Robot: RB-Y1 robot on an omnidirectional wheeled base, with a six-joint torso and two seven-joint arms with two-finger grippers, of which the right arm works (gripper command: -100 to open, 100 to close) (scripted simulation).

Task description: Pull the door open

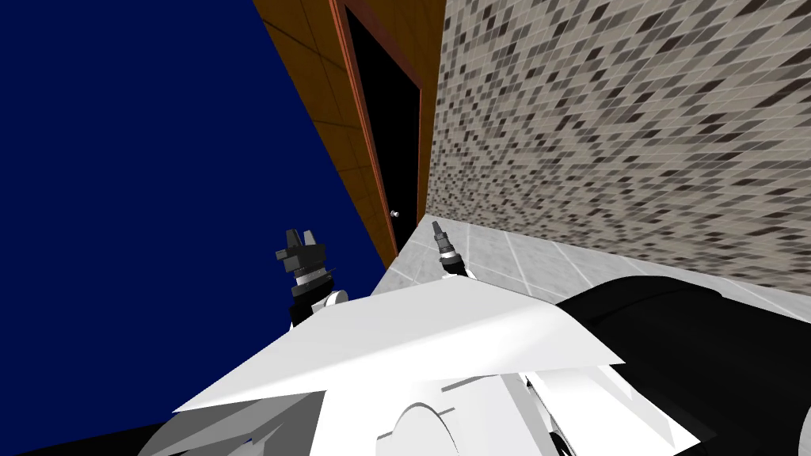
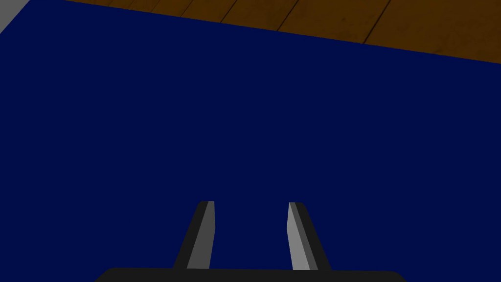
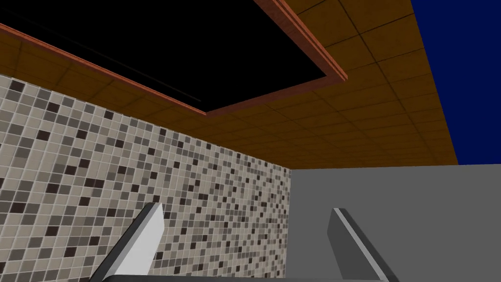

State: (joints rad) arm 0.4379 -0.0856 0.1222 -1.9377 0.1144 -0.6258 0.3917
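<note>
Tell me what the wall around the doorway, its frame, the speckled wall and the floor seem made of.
Wall around the doorway: looks like brown wood panelling, faint grain, dark seams, matte. Frame: reddish-brown, probably wood trim. Speckled wall: small mosaic tiles, beige, grey and dark, pale grout. Floor: large pale grey tiles, mottled, stone or ceramic; cannot tell.

Light grey tiled floor [image 1: 515, 257], square slabs, meeting mosaic-tiled wall [image 1: 618, 119]

Light is flat and even, each surface one steady tone, and every edge is sharp. The head view's wide lens rolls and splays the mosaic wall [image 1: 633, 119] and blue surface [image 1: 119, 158] toward the corners.
</note>
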